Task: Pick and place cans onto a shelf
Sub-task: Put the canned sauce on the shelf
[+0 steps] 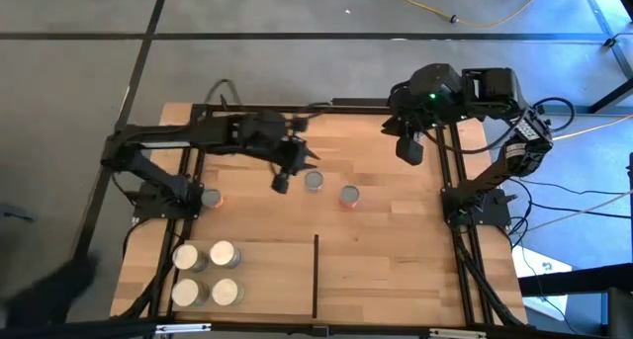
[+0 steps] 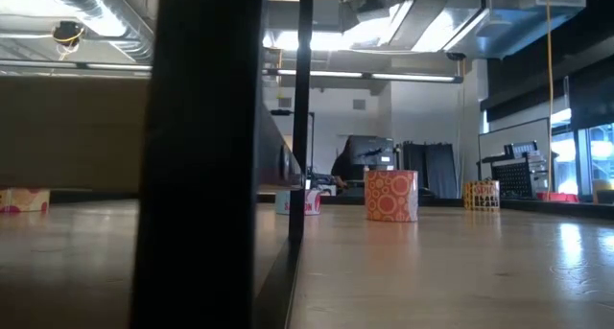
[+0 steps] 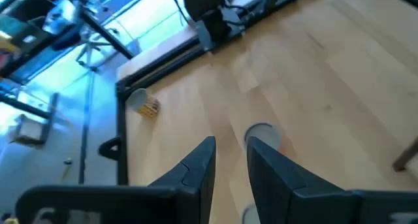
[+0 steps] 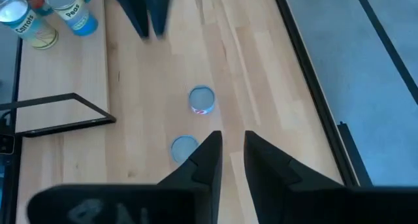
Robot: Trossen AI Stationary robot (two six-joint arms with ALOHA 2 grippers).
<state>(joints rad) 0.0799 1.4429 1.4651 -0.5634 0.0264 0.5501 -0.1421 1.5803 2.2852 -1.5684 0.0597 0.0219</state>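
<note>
Left gripper [image 1: 284,181] beside cans [image 1: 315,182], four cans shelved

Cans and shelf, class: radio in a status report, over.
Left gripper empty, above table near can. Right gripper empty, parked at far edge. Four cans on shelf. Nothing blocking.

Pale wood tabletop [image 1: 386,230]; metal-topped cans [image 1: 313,181].

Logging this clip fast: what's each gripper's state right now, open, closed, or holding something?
Left gripper: open a little, holding nothing, above the table beside a loose can.
Right gripper: open a little, holding nothing, raised near the table's far right corner.
</note>
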